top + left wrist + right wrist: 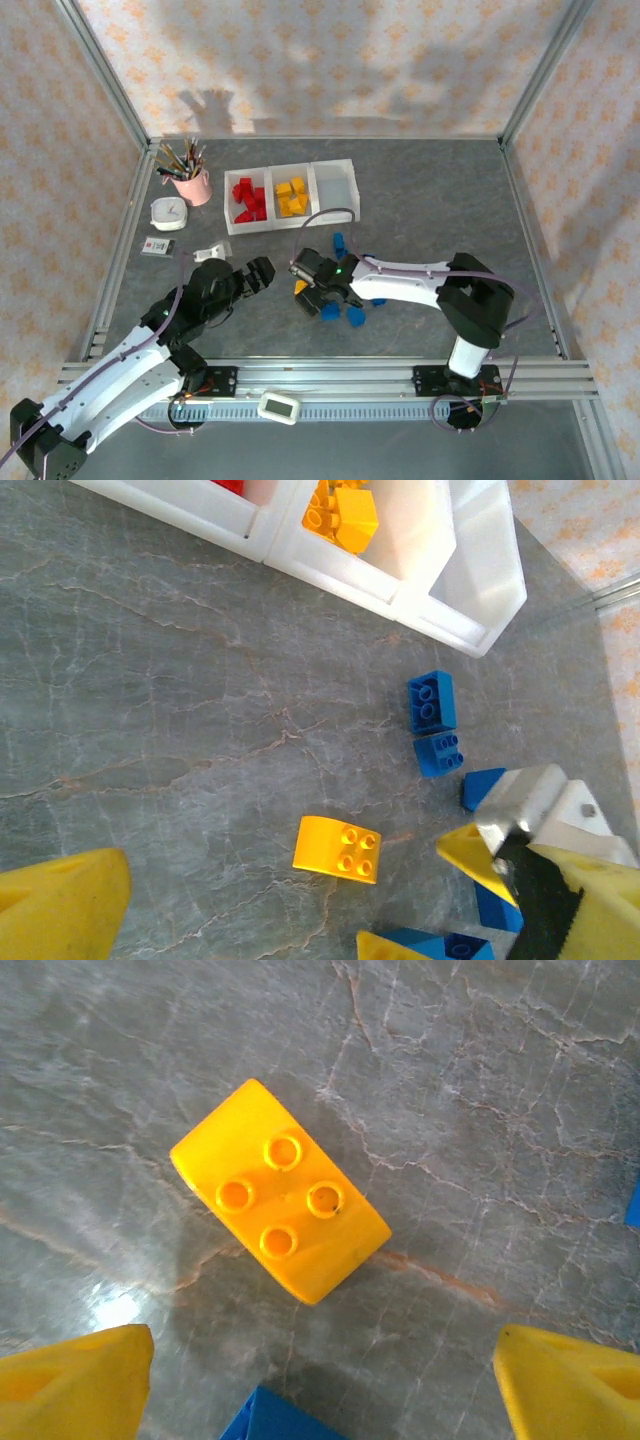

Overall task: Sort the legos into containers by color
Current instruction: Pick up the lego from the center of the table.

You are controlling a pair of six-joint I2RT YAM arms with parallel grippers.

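A small yellow plastic lego brick (280,1200) with four studs on top lies flat on the grey marbled tabletop (420,200). It is about midway between the side edges and nearer the near edge than the far one. The right gripper (322,1385) hangs just over it, yellow fingertips spread wide with nothing between them. The brick sits just ahead of the tips, untouched. The left gripper (263,272) waits just to the left, its jaws also fully apart and empty.

The brick is likely light, stiff and glossy. It should not deform, but smooth plastic can squirt out of a loose or crooked pinch. It lies at a slant to the line between the fingertips, and one end looks rounded off beyond the studs. The best hold, I judge, is across the two long flat sides, low on the body, with the wrist turned so the pads meet those faces squarely.

Several small blue plastic bricks (345,315) lie close on the near side and could be nudged. The translucent white three-bin plastic tray (353,190) stands toward the far edge, left of centre, well apart from the brick. Its middle bin holds yellow bricks (291,197) and its left bin red bricks (247,200).
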